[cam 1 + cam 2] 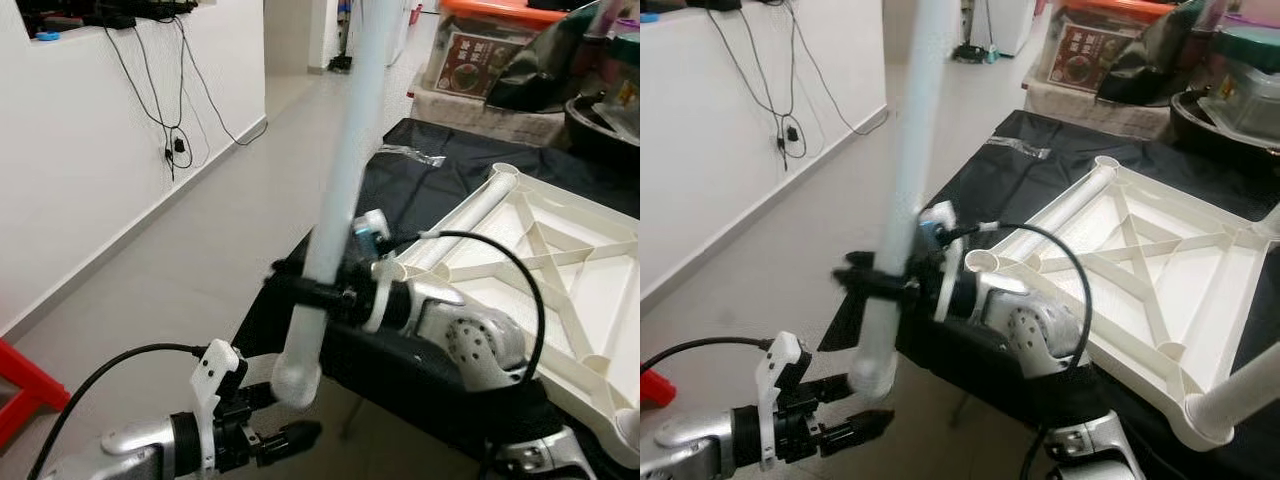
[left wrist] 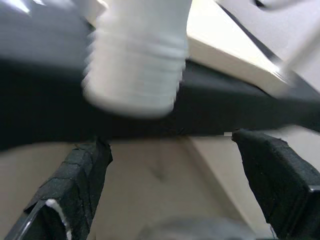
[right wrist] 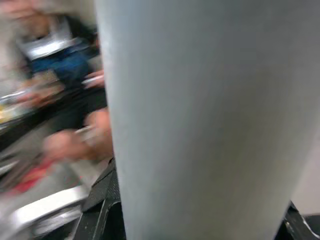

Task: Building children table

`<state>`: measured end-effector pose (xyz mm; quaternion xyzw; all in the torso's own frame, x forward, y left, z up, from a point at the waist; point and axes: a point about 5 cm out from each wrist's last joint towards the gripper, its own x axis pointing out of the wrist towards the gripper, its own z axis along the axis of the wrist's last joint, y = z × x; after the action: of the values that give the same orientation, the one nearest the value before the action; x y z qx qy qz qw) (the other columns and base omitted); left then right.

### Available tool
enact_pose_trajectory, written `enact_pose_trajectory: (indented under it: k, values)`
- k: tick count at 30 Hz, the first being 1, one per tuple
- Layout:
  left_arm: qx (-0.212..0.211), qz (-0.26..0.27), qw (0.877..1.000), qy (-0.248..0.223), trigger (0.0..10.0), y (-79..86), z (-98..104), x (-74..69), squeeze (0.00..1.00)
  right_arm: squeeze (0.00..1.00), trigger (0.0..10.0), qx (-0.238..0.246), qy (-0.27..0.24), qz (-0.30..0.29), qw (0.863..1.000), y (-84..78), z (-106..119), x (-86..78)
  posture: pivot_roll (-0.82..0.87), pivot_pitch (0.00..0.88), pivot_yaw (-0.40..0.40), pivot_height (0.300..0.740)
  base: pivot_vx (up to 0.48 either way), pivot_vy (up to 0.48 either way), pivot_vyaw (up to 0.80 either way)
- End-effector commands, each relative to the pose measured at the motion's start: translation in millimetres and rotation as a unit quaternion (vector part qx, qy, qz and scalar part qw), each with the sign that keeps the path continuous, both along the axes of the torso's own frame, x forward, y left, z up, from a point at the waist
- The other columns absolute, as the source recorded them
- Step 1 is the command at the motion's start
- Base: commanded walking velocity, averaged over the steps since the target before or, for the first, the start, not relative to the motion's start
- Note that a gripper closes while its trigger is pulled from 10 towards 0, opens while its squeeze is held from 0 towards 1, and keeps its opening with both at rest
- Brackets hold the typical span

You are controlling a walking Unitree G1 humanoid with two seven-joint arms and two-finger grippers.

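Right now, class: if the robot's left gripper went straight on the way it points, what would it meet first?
Probably the threaded lower end of the white plastic table leg, just ahead of the open left gripper; depth is uncertain, so it may pass beneath.

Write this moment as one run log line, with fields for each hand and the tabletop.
right hand: shut on table leg, near upright | left hand: open, below leg's threaded end | tabletop: upside down on black cloth

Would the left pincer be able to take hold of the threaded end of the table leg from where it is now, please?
Probably yes: the left pincer is open just below the table leg, whose threaded end hangs free.
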<state>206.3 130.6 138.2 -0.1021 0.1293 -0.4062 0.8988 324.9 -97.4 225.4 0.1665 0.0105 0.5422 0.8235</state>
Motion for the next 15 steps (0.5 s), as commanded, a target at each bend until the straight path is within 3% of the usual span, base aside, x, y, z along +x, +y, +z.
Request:
enact_pose_trajectory:
  k: [1, 2, 3, 5, 7, 8, 10, 11, 12, 13, 14, 15]
  values:
    - [0.015, 0.095, 0.995, -0.035, 10.0, 8.7, 1.9, 8.0, 0.00, 0.00, 0.0, 0.010, -0.024, -0.112, 0.993, -20.8, 9.8, 17.5, 0.11, 0.068, -0.069, 0.740, 0.000, 0.000, 0.00]
    - [0.015, 0.095, 0.995, -0.035, 10.0, 8.7, 1.9, 8.0, 0.00, 0.00, 0.0, 0.010, -0.024, -0.112, 0.993, -20.8, 9.8, 17.5, 0.11, 0.068, -0.069, 0.740, 0.000, 0.000, 0.00]
    - [0.017, 0.146, 0.988, -0.048, 10.0, 11.5, 3.3, 13.1, 0.00, 0.00, 0.0, 0.022, -0.028, -0.164, 0.986, -28.3, 14.3, 24.2, 0.11, 0.064, -0.069, 0.740, 0.000, 0.000, 0.00]
    - [0.017, 0.146, 0.988, -0.048, 10.0, 11.5, 3.3, 13.1, 0.00, 0.00, 0.0, 0.022, -0.028, -0.164, 0.986, -28.3, 14.3, 24.2, 0.11, 0.064, -0.069, 0.740, 0.000, 0.000, 0.00]
    - [0.021, 0.213, 0.975, -0.068, 10.0, 11.9, 5.4, 19.2, 0.00, 0.00, 0.0, 0.026, -0.059, -0.287, 0.956, -42.7, 24.4, 33.3, 0.11, 0.060, -0.072, 0.740, 0.000, 0.000, 0.00]
    - [0.021, 0.213, 0.975, -0.068, 10.0, 11.9, 5.4, 19.2, 0.00, 0.00, 0.0, 0.026, -0.059, -0.287, 0.956, -42.7, 24.4, 33.3, 0.11, 0.060, -0.072, 0.740, 0.000, 0.000, 0.00]
    - [0.025, 0.262, 0.962, -0.078, 10.0, 10.4, 6.1, 23.7, 0.00, 0.00, 0.0, 0.024, -0.086, -0.399, 0.913, -55.5, 30.7, 36.9, 0.10, 0.056, -0.072, 0.740, 0.000, 0.000, 0.00]
    - [0.025, 0.262, 0.962, -0.078, 10.0, 10.4, 6.1, 23.7, 0.00, 0.00, 0.0, 0.024, -0.086, -0.399, 0.913, -55.5, 30.7, 36.9, 0.10, 0.056, -0.072, 0.740, 0.000, 0.000, 0.00]
    - [0.025, 0.275, 0.958, -0.082, 10.0, 9.5, 7.1, 25.4, 0.00, 0.00, 0.0, 0.017, -0.097, -0.437, 0.894, -59.6, 32.1, 36.6, 0.10, 0.056, -0.072, 0.740, 0.000, 0.000, 0.00]
    - [0.025, 0.275, 0.958, -0.082, 10.0, 9.5, 7.1, 25.4, 0.00, 0.00, 0.0, 0.017, -0.097, -0.437, 0.894, -59.6, 32.1, 36.6, 0.10, 0.056, -0.072, 0.740, 0.000, 0.000, 0.00]
    - [0.019, 0.285, 0.955, -0.085, 10.0, 7.6, 7.8, 26.8, 0.00, 0.00, 7.3, 0.009, -0.104, -0.471, 0.876, -61.8, 31.0, 36.2, 0.10, 0.053, -0.073, 0.740, 0.000, 0.000, 0.00]
    - [0.014, 0.289, 0.953, -0.088, 10.0, 5.7, 8.4, 27.8, 0.00, 0.00, 10.0, 0.004, -0.109, -0.491, 0.864, -61.6, 28.3, 35.1, 0.11, 0.051, -0.074, 0.740, 0.000, 0.000, 0.00]
